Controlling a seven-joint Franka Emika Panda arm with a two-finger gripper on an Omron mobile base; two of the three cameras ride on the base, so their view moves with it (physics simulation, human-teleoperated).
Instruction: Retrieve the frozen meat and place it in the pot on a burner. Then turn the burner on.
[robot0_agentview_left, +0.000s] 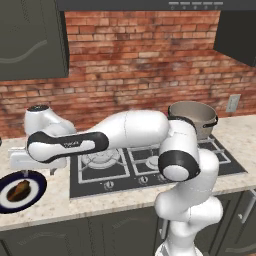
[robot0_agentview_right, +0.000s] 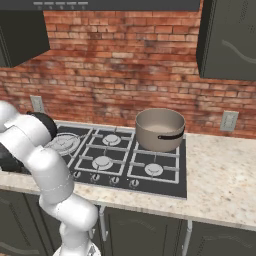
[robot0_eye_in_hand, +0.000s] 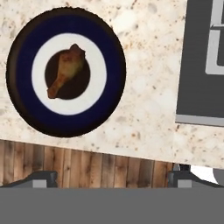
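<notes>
Frozen meat (robot0_eye_in_hand: 65, 70) lying on plate (robot0_eye_in_hand: 26, 109) centre, pot (robot0_agentview_right: 160, 130) on rear burner, tool (robot0_eye_in_hand: 111, 177) spread wide, grasping nothing

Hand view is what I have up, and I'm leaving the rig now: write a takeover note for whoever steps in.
Claw: open, empty, above the counter beside the plate.
Frozen meat: on the dark centre of the blue-and-white plate, left of the stove.
Pot: empty on the stove's back right burner.
Done: nothing moved yet.
Left: grasp the meat, drop it in the pot, turn that burner on.
</notes>
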